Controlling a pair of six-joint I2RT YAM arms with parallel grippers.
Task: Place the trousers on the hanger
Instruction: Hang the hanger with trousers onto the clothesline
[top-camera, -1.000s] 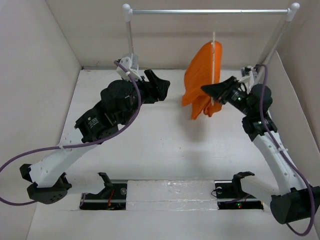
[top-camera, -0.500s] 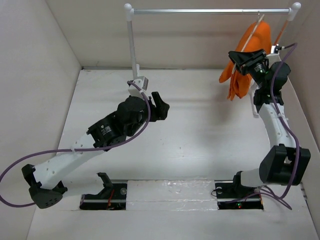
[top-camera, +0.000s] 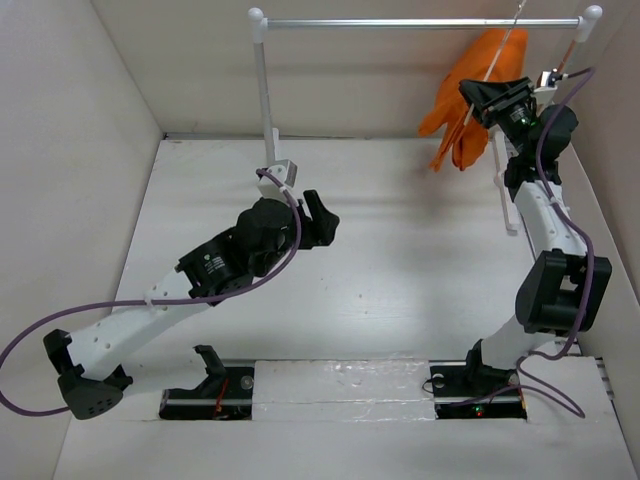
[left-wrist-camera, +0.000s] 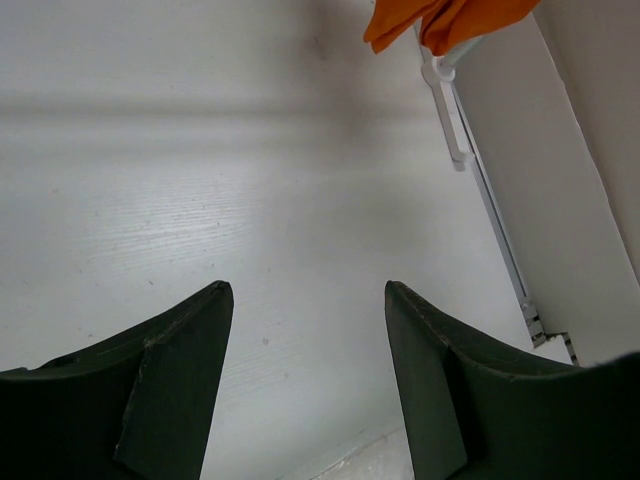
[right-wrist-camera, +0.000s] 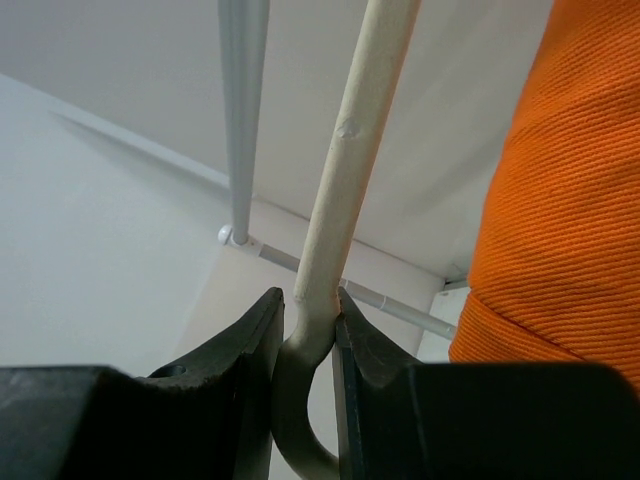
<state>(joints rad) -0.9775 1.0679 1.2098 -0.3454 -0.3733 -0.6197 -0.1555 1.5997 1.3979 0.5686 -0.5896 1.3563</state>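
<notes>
R: my right gripper (right-wrist-camera: 308, 318) clamped on the hanger (right-wrist-camera: 352, 150), a smooth, slim cream rod | trousers (top-camera: 468, 95): ribbed bright-orange cloth, draped in folds over the hanger, upper right of top view, near the silver bar (top-camera: 420, 22) | L: my left gripper (left-wrist-camera: 305, 300), dark wedge fingers apart, holding nothing, over matte white table (left-wrist-camera: 200, 180)

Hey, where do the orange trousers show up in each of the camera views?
Top external: the trousers hang at upper right, just under the silver bar.
Left wrist: only a bit of them shows, at the top edge, right of centre.
Right wrist: they fill the right side.
Shared landmark: the silver bar, also left of centre in the right wrist view; not in the left wrist view.
</notes>
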